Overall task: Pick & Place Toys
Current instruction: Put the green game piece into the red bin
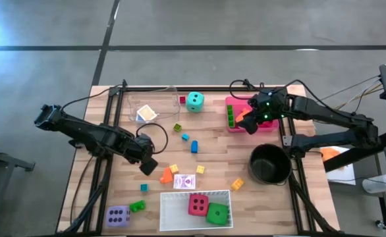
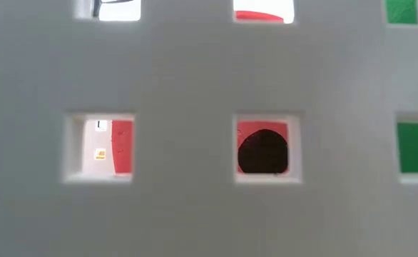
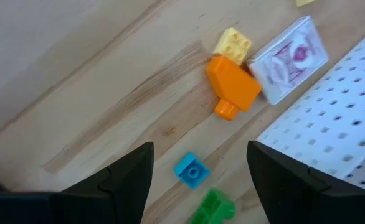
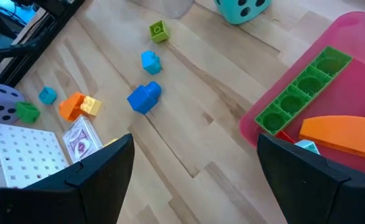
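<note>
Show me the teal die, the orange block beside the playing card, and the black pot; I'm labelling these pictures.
teal die (image 1: 194, 101): high view, middle of its top face.
orange block (image 3: 233, 84): left wrist view, centre of its broad top.
black pot (image 1: 255, 172): high view, its near-left rim.

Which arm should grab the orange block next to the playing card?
Left. Its open hand hovers just beside the orange block; the right hand is over the pink tray, across the table.

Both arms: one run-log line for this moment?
left pincer: open, by orange block | right pincer: open, over pink tray | white tray: red, green dice
</note>
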Available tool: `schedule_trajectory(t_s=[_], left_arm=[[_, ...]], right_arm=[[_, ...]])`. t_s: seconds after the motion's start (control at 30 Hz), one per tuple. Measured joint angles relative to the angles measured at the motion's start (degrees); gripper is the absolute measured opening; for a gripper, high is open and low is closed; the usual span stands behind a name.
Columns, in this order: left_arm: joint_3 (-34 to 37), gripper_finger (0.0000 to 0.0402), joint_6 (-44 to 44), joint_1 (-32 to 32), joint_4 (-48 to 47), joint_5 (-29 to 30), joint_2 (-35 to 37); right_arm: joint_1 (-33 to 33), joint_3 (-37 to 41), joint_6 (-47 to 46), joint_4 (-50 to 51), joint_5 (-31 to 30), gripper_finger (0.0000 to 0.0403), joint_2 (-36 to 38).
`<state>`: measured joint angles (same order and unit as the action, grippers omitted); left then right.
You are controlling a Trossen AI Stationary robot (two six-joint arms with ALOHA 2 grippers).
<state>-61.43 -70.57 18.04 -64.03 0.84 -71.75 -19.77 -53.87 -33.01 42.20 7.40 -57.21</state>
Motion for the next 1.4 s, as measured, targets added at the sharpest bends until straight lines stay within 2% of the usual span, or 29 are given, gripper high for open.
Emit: schedule_trajectory(t_s=[0.37, 0.6, 0.83, 1.03, 1.4], left_arm=[[0.0, 0.0259, 0.46, -0.02, 4.43, 0.23, -0.02], [0.0, 0.0259, -0.09, -1.16, 3.67, -9.97, -0.02], [-0.04, 0.0259, 0.03, -0.47, 6.12, -16.77, -0.49], [-0.18, 0.0259, 3.45, 4.33, 6.2, -17.42, -2.91], [-6.06, 0.0259, 10.8, 16.43, 2.4, -18.01, -14.89]], right_arm=[[0.02, 0.0, -0.02, -1.01, 0.23, 0.0331, -0.13], [0.02, 0.0, 0.0, -1.01, 0.27, 0.0331, -0.13], [0.02, 0.0, -0.02, -1.01, 0.27, 0.0331, -0.13], [0.02, 0.0, 0.0, -1.01, 0.28, 0.0331, -0.13], [0.02, 0.0, -0.02, -1.01, 0.28, 0.0331, -0.11]])
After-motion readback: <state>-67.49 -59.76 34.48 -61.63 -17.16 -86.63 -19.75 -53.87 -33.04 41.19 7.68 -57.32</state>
